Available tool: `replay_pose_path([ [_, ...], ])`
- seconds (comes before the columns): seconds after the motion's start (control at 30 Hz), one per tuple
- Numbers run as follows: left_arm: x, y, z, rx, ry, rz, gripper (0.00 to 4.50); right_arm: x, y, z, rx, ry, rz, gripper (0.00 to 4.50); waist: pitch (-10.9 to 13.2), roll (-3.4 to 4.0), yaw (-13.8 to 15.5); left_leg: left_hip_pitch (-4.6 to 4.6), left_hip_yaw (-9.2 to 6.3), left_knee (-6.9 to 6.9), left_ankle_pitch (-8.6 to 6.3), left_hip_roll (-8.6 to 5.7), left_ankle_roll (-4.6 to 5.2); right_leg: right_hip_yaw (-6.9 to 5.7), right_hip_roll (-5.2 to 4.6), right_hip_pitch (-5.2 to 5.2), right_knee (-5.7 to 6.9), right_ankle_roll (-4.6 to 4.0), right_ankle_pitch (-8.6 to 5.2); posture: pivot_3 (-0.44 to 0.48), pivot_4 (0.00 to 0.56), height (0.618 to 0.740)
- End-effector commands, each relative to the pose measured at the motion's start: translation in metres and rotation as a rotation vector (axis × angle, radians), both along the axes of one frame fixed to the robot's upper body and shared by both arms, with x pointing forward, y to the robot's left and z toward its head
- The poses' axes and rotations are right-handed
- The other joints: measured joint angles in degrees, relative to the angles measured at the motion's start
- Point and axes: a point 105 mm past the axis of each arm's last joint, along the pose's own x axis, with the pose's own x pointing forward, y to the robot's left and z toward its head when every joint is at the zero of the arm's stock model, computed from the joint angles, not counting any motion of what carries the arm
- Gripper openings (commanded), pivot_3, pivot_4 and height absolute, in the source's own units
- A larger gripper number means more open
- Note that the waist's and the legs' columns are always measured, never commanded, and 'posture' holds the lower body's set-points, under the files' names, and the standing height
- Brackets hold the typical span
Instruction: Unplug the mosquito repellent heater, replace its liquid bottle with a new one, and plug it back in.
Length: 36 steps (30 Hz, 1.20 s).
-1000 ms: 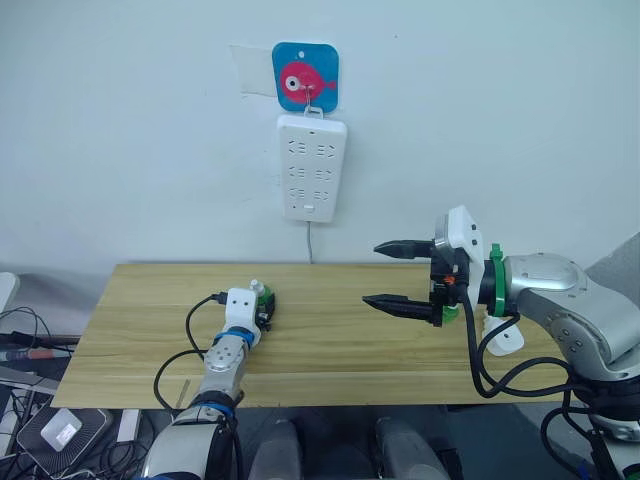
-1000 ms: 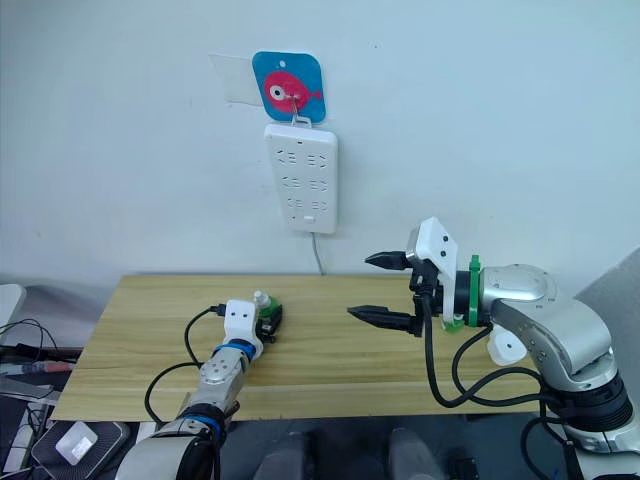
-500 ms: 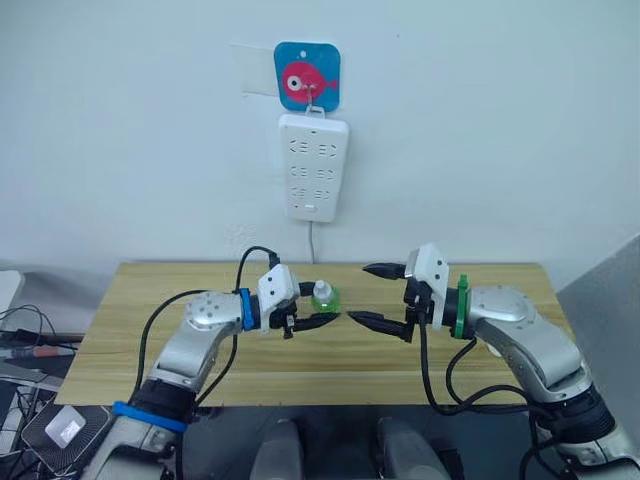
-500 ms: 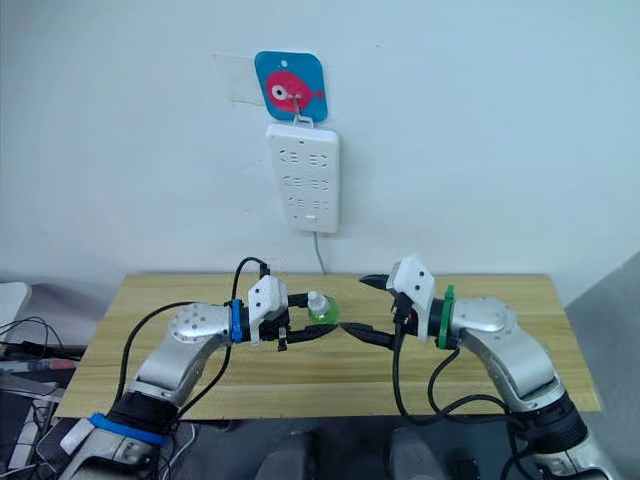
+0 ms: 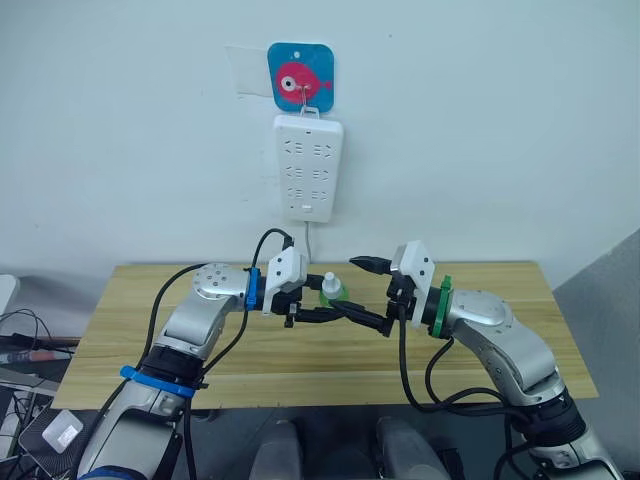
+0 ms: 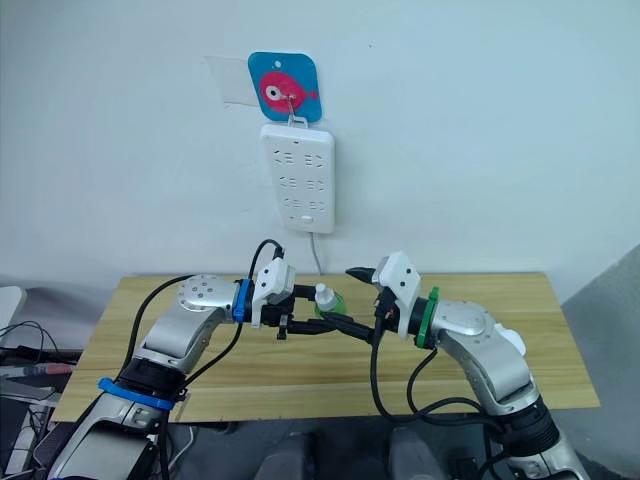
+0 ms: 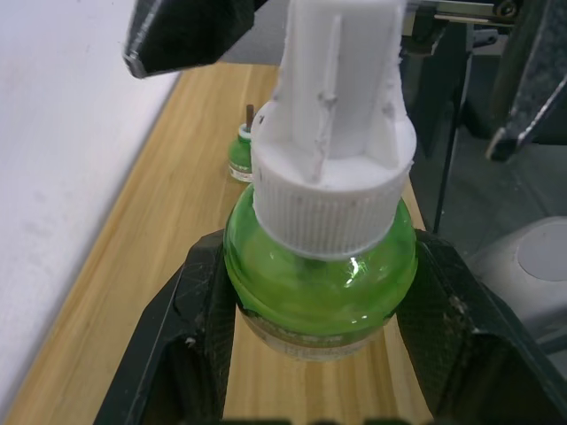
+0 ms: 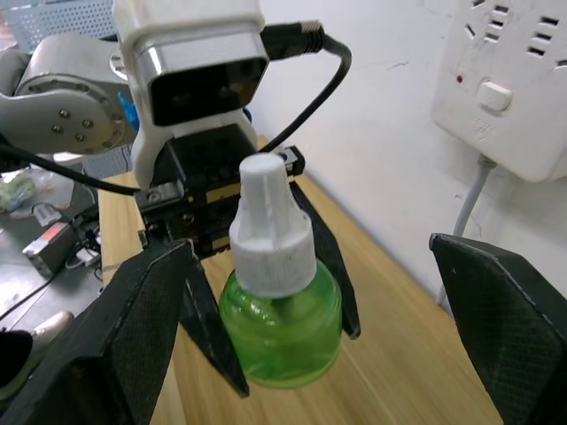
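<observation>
A green liquid bottle [image 5: 329, 293] with a white ribbed cap hangs upright above the wooden table [image 5: 140, 335], and my left gripper [image 5: 322, 302] is shut on its body, its fingers [image 7: 199, 319] pressing both sides. My right gripper [image 5: 358, 290] faces it from the right and is open wide. Its fingers [image 8: 142, 336] stand on either side of the bottle [image 8: 279, 328] without touching it. A second green bottle [image 7: 241, 152] with a dark wick stands on the table near the wall. The mosquito repellent heater is partly hidden behind my right arm.
A long white power strip [image 5: 308, 167] hangs on the wall from a blue fish hook [image 5: 302, 77], directly above and behind the grippers, with its cord running down behind the table. Cables and small devices lie on the floor at the left [image 5: 40, 420].
My left gripper lifted the bottle off the table and carried it right to mid-table. My right gripper moved left, and its open fingers now flank the bottle.
</observation>
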Motion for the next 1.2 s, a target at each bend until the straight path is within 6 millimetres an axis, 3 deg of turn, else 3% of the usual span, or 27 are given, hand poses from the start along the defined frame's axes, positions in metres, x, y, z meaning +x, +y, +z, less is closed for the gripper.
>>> replay_pose_path([
  [0.03,0.001,-0.007,0.007,-0.012,-0.035,-0.028,2.21,-0.002,0.004,0.007,0.025,-0.02,0.01,3.96,0.0,0.0,-0.3,0.0,0.0,0.04,0.0,0.0,0.0,0.01,0.0,0.0,0.04,0.0,0.0,-0.102,0.101,0.74],
  [0.17,0.0,-0.008,0.007,-0.016,-0.034,-0.033,2.21,-0.003,0.007,0.006,0.019,-0.005,0.035,2.53,0.0,0.0,-0.8,0.0,-0.01,0.28,0.0,-0.01,0.01,0.02,0.01,0.0,0.31,0.0,0.0,-0.091,0.105,0.74],
  [0.77,-0.002,-0.006,0.008,-0.026,-0.036,-0.018,2.21,-0.003,0.014,0.0,-0.019,0.018,0.125,2.53,0.0,0.0,-0.7,0.0,-0.24,0.66,-0.01,0.0,0.02,-0.02,0.07,0.05,0.62,0.0,-0.01,-0.051,0.115,0.74],
  [0.93,-0.004,-0.004,0.005,-0.021,-0.036,-0.014,2.21,-0.004,0.013,0.001,-0.009,0.021,0.138,1.07,0.0,0.0,-0.7,0.0,-0.36,0.66,-0.01,-0.01,0.02,-0.03,0.07,0.05,0.63,0.0,-0.01,-0.049,0.117,0.74],
  [1.07,-0.007,-0.004,0.0,-0.004,-0.05,-0.029,2.21,-0.005,0.012,0.002,-0.02,0.011,0.171,1.07,0.0,0.0,-0.7,0.0,-0.4,0.67,-0.01,-0.01,0.02,-0.03,0.07,0.05,0.63,0.0,-0.01,-0.049,0.119,0.74],
  [1.2,-0.017,-0.006,-0.004,0.002,-0.071,-0.071,2.21,-0.018,0.016,0.0,-0.104,-0.026,0.385,1.07,0.0,0.0,-0.7,0.02,-0.39,0.67,-0.01,-0.01,0.02,0.0,0.07,0.05,0.64,0.0,-0.01,-0.059,0.121,0.74],
])
